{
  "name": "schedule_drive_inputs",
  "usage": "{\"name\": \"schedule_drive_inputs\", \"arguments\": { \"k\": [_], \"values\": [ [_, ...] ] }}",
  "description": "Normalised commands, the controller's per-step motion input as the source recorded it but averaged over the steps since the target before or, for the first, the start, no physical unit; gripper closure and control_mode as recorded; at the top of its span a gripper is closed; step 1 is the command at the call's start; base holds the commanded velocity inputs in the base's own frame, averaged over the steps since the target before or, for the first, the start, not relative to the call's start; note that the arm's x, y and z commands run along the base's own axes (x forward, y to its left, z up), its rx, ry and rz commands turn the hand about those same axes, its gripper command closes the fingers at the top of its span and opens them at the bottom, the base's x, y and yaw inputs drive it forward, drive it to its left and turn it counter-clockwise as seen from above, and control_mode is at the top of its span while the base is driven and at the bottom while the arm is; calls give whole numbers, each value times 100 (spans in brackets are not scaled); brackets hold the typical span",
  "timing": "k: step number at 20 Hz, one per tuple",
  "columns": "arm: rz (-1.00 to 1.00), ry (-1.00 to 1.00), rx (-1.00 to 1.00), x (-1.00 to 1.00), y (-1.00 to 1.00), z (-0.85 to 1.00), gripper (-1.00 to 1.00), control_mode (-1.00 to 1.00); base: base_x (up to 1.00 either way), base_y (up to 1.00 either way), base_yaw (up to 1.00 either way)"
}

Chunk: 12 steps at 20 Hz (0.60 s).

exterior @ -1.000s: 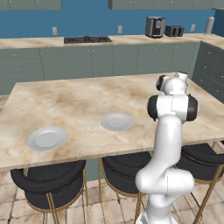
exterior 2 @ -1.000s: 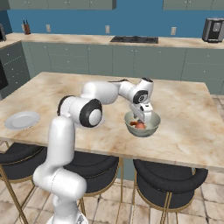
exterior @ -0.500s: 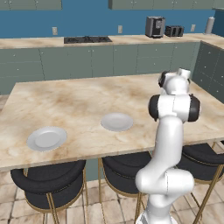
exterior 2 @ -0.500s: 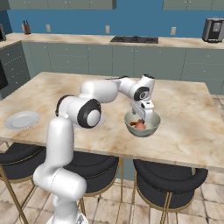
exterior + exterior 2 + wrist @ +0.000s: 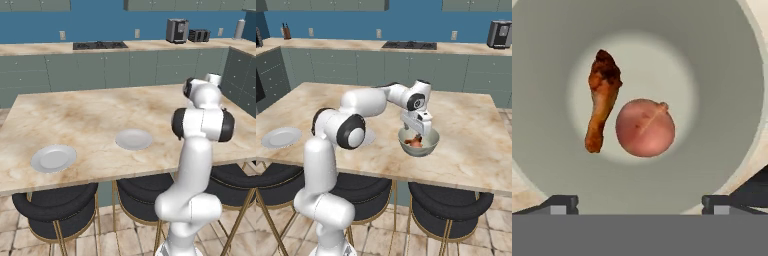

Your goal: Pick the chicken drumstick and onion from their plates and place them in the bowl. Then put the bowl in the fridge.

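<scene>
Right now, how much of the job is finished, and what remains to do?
Done: the chicken drumstick and the onion both lie in the bowl, side by side, and both plates on the island are bare. In hand: nothing; the tool hangs open above the bowl. Left: grasp the bowl and carry it to the fridge.

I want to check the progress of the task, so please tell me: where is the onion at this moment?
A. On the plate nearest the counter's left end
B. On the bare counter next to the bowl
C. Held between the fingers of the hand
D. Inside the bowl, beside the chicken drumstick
D: the hand view looks down into the bowl, where the onion lies right beside the chicken drumstick, below the open hand.
</scene>
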Motion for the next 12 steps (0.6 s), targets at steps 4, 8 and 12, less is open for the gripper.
{"name": "schedule_drive_inputs", "arguments": {
  "k": [4,8,12],
  "values": [
    [34,-12,-18,-59,39,0,-100,-100,0,0,0],
    [34,-10,-14,-49,39,0,-100,-100,0,0,0],
    [31,-7,-6,-47,36,0,-100,-100,0,0,0]
  ]
}}
